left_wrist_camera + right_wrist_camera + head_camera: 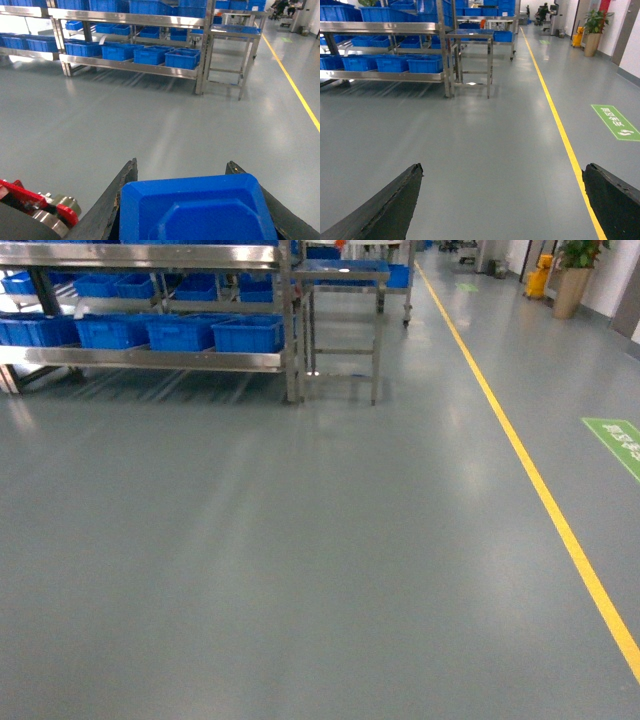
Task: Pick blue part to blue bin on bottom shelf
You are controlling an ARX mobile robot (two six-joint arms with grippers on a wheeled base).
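Head view, grey glossy floor (300,570), steel rack's bottom shelf (150,358) lined with blue bins (247,335) far ahead, left wrist view, left gripper (182,200) clamped on smooth, bevelled blue part (197,210), right wrist view, right gripper (502,200) spread wide, nothing held.

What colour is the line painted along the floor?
Yellow; the floor line shows best in the right wrist view.

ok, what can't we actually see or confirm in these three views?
- Blue part, left wrist: bottom edge cuts it off; lower body unseen.
- Left gripper: fingers flank the part; contact faces hidden behind it.
- Right gripper: only fingertips in frame, wide apart.
- Head: neither gripper in frame.
- Blue bins on bottom shelf: contents too distant.
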